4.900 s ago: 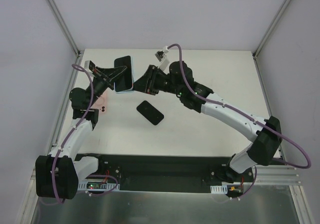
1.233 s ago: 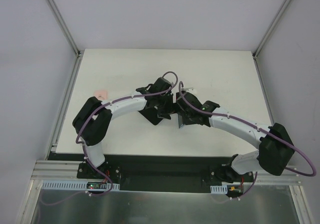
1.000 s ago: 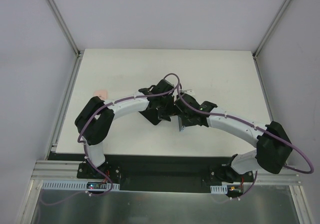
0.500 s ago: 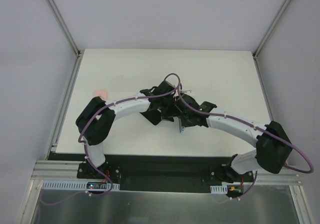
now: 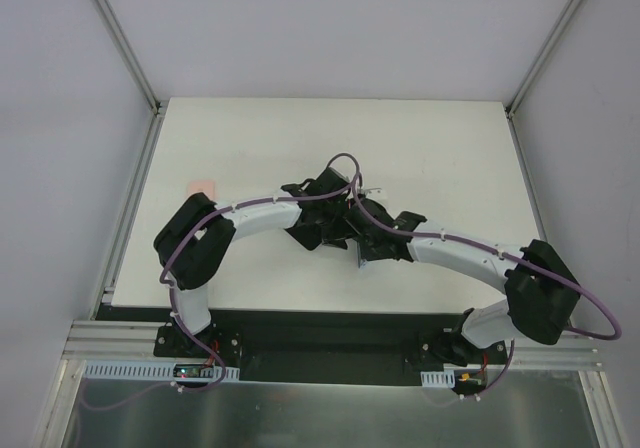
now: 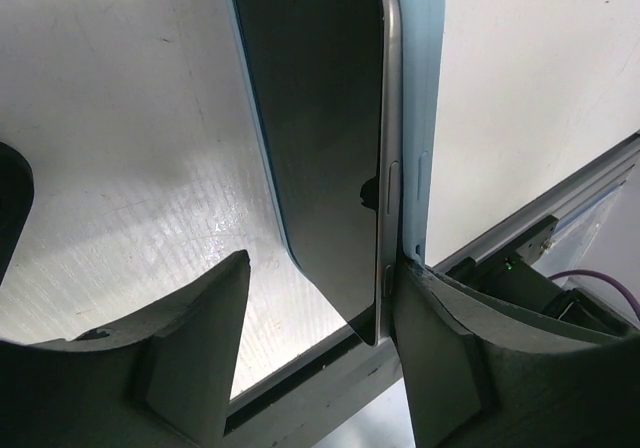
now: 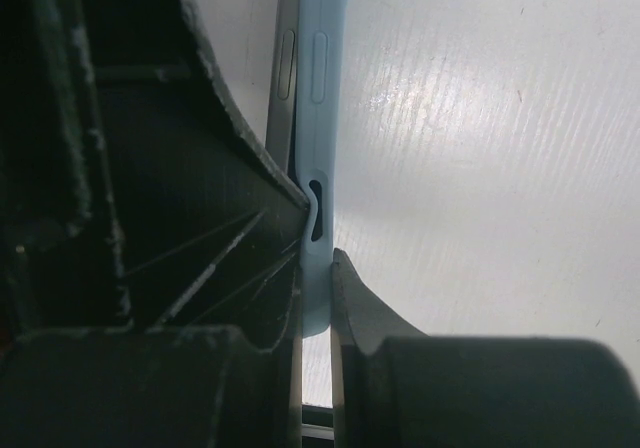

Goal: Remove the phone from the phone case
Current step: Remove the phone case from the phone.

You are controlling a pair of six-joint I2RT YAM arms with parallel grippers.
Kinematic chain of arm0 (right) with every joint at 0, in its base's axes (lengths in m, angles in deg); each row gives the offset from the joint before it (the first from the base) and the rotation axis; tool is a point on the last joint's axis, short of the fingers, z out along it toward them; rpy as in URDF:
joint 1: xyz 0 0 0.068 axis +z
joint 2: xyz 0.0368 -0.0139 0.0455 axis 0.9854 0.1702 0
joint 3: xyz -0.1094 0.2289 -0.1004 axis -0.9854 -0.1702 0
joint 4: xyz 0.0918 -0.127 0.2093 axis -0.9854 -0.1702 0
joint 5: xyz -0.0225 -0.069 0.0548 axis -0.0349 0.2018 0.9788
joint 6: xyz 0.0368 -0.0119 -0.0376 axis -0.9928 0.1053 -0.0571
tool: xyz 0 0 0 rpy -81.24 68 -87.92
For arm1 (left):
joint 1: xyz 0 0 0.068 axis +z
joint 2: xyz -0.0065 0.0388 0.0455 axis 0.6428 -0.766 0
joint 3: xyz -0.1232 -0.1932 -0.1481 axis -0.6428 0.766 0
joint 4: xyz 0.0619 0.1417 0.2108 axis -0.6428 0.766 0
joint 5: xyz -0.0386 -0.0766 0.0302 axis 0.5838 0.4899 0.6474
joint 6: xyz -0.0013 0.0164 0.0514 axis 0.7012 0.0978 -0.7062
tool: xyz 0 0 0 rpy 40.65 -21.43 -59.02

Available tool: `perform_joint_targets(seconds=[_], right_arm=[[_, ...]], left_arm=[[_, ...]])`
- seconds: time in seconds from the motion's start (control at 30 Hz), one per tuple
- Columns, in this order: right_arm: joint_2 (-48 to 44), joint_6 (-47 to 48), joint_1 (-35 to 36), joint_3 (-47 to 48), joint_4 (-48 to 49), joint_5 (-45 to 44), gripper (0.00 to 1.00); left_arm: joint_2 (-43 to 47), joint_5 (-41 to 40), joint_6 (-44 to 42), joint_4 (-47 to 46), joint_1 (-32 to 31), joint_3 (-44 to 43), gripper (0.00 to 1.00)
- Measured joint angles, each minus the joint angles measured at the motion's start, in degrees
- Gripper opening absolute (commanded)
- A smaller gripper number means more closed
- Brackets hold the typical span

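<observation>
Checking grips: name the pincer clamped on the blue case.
The right pincer, shut on the edge of the light-blue phone case; the left pincer straddles it, one finger clear of the phone.

A white desk (image 5: 450, 138) spreads out on every side of the left end effector (image 5: 340, 233), and plain pale grey walls (image 5: 330, 28) rise beyond it. Well off to its left, a small pink mark (image 5: 204, 185) lies on the desk. Aluminium posts (image 5: 118, 36) frame the far corners. Soft glare streaks the desk's surface.
</observation>
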Motion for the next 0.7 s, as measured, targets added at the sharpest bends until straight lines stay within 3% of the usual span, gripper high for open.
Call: perform_joint_targets(seconds=[0.7], right_arm=[[-0.6, -0.5, 1.4, -1.3, 4.2, 0.1, 0.01]], left_arm=[[1.1, -6.1, 0.8, 0.5, -1.3, 1.7, 0.49]])
